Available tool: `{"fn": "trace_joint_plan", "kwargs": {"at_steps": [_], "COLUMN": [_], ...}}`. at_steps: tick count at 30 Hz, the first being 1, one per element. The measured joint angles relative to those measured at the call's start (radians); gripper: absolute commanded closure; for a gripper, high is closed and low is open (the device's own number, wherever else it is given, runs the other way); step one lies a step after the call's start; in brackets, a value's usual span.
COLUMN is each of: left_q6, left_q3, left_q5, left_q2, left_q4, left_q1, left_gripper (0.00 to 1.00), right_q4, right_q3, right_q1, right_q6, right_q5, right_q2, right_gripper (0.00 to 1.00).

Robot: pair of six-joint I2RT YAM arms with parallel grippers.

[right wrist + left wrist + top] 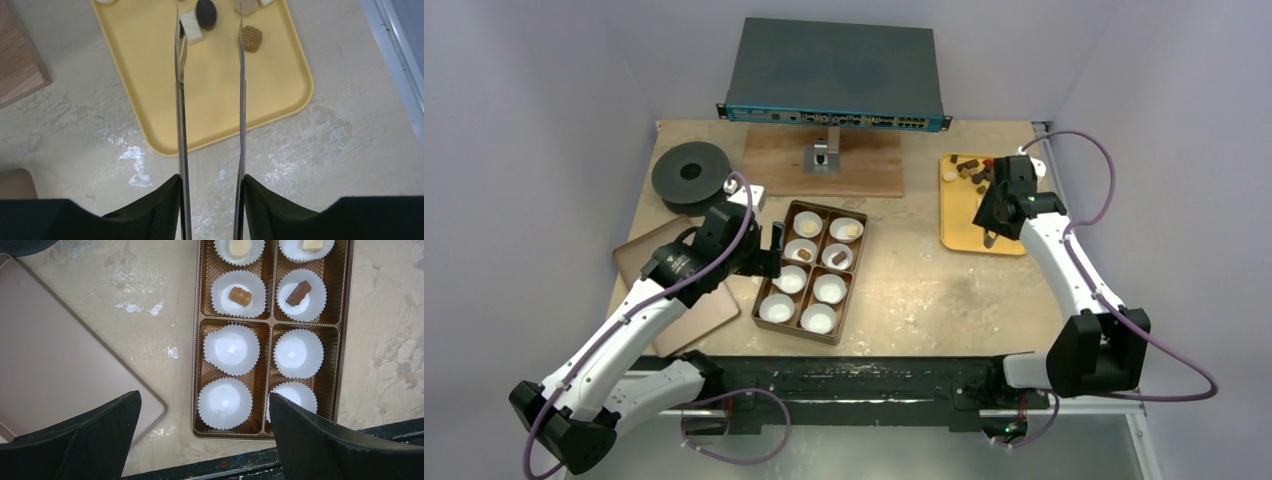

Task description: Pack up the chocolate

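Over the yellow tray at far right, right claw hangs narrowly parted, holding metal tongs, aimed at a dark chocolate; left claw wide, parked above box.

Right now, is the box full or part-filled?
Part-filled: the box has chocolate in four cups; the four near cups are empty.

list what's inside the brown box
Eight white paper cups. The far four each hold one chocolate; the near four look empty, though a left gripper finger covers part of one.
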Motion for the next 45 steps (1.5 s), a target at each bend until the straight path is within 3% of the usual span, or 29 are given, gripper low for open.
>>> {"fn": "trace_joint_plan", "kwargs": {"at_steps": [6,26,45], "left_q6": [0.0,0.0,0.0], "left_q3": [-0.001,-0.001,-0.001], "left_q5": [0.008,0.023,0.023], "left_q2": [0.0,-0.007,-0.007], "left_q4": [0.0,0.0,0.0], "left_q1": [0.0,0.0,0.0], "left_gripper": [0.0,0.0,0.0], "right_q4": [0.007,0.071,0.108], "right_q3": [-0.03,-0.085,-0.134], "right_q1": [-0.075,-0.151,-0.19], "right_q6": [-0.007,-0.006,-0.006], "right_q5": [0.002,-0.055,-0.111], "right_q2": [-0.014,0.01,0.005], "right_gripper": [0.52,0.53,0.71]}}
